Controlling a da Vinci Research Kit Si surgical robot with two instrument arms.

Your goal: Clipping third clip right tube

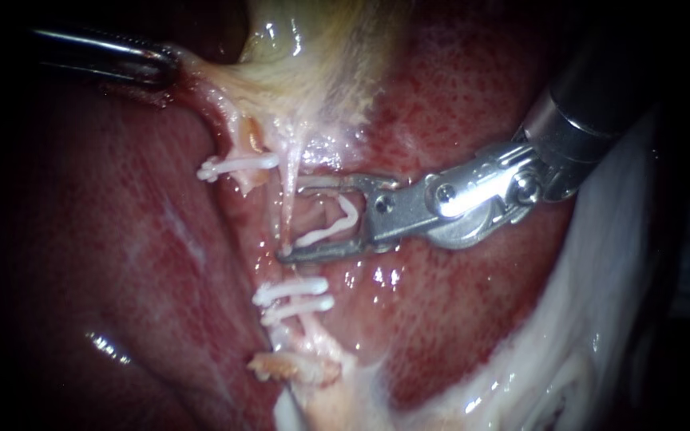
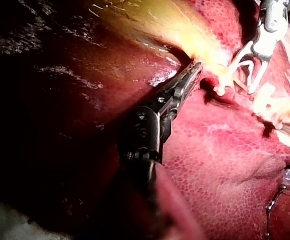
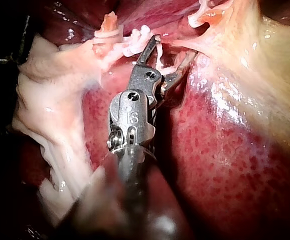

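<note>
My right instrument comes in from the upper right. Its jaws stand wide apart, holding a white clip between them, and astride the right tube. Two white clips sit on this tube just below the jaws. One more clip sits on the left tube. My left instrument is at the upper left, shut on the pale gallbladder, which is stretched. In the left wrist view its jaws pinch yellowish tissue. The right wrist view shows the right instrument straddling the tube beside the clips.
Red liver lies left of and under the tubes. Whitish tissue runs along the lower right. A frayed stump of tissue sits below the two clips.
</note>
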